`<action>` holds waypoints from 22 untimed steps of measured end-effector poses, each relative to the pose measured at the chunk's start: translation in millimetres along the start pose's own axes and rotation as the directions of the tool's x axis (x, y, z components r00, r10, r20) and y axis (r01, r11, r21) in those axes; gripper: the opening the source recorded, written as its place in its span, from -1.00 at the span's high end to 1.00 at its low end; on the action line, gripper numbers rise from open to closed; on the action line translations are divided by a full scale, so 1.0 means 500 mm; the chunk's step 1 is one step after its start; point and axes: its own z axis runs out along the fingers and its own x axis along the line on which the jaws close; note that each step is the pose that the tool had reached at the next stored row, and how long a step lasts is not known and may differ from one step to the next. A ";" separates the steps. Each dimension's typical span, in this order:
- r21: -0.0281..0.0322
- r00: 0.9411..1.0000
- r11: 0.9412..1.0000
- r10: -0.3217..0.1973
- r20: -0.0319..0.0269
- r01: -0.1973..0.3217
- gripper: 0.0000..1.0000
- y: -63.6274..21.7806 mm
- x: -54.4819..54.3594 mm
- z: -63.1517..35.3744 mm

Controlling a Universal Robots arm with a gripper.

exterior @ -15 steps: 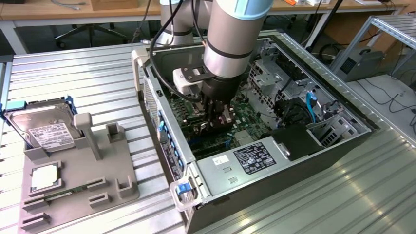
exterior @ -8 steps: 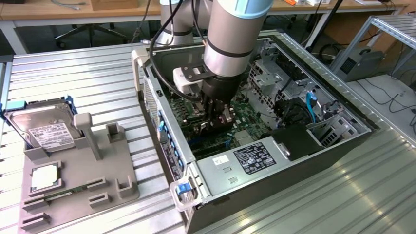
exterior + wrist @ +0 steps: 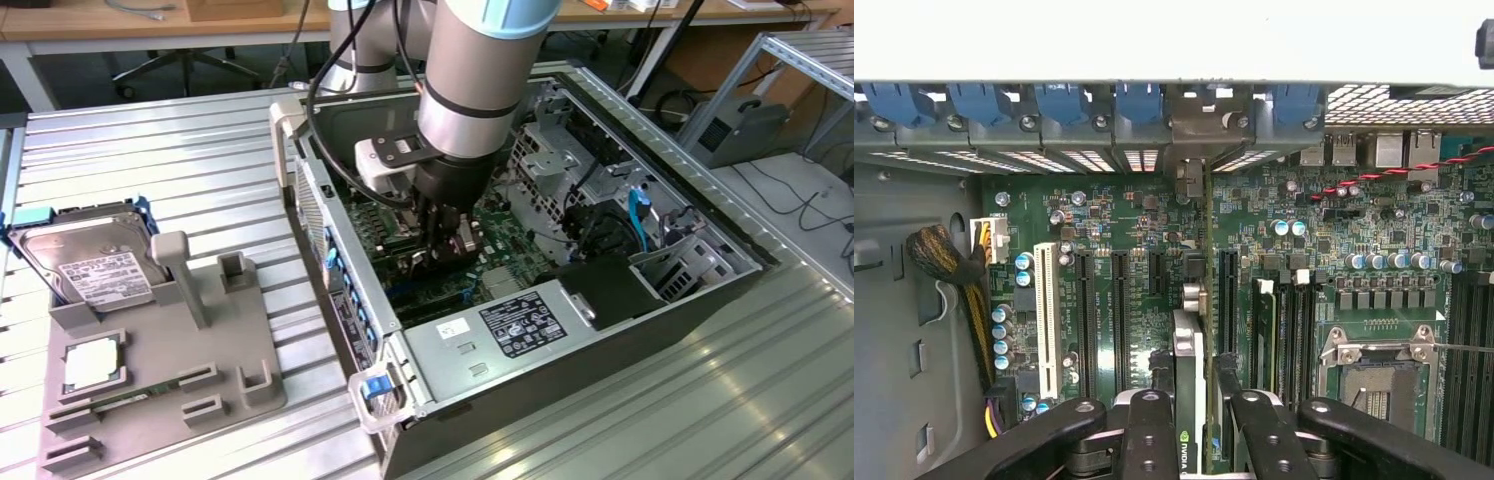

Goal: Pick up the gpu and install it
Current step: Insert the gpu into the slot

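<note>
In the wrist view the gpu [image 3: 1188, 365] stands on edge, a thin dark card with a green logo, running from between my fingertips [image 3: 1150, 428] to the case's rear slot openings. Its silver bracket [image 3: 1199, 122] meets that rear panel. My gripper [image 3: 1199, 440] is shut on the card from both sides, above the motherboard's [image 3: 1124, 230] black expansion slots. Whether the card sits fully in a slot I cannot tell. In the exterior view my gripper [image 3: 447, 240] reaches down into the open computer case [image 3: 641, 300], and the gpu [image 3: 463, 243] shows partly beneath it.
A grey fixture tray [image 3: 160, 350] at the exterior view's left holds a silver hard drive [image 3: 87, 265], a processor chip [image 3: 91, 362] and a green memory stick [image 3: 134, 395]. Inside the case are a power supply [image 3: 514, 325], drive cages [image 3: 554, 150], cables and a processor socket [image 3: 1379, 375].
</note>
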 end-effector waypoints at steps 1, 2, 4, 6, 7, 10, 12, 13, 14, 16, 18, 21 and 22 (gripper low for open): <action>0.000 1.000 1.000 0.000 0.000 0.000 0.47 0.000 0.000 0.000; 0.000 1.000 1.000 0.000 0.000 0.000 0.47 0.000 0.000 0.000; 0.000 1.000 1.000 0.000 0.000 0.000 0.47 0.000 0.000 0.000; -0.001 1.000 1.000 0.000 0.000 0.000 0.47 0.000 0.000 0.000; -0.001 1.000 1.000 0.000 0.000 0.000 0.47 0.000 0.000 0.000; -0.001 1.000 1.000 0.000 0.000 0.000 0.47 0.000 0.000 0.001; -0.001 1.000 1.000 0.000 0.000 0.000 0.47 0.000 0.000 0.001; -0.001 1.000 1.000 0.000 0.000 0.000 0.47 0.000 0.000 0.001; -0.001 1.000 1.000 0.000 0.000 0.000 0.47 0.000 0.000 0.001; -0.001 1.000 1.000 0.000 0.000 0.000 0.47 0.000 0.000 0.002; -0.001 1.000 1.000 0.000 0.000 0.000 0.47 0.000 0.000 0.005; -0.001 1.000 1.000 0.000 0.000 0.000 0.47 0.000 0.000 0.006; -0.001 1.000 1.000 0.000 0.000 0.000 0.47 0.000 0.000 0.006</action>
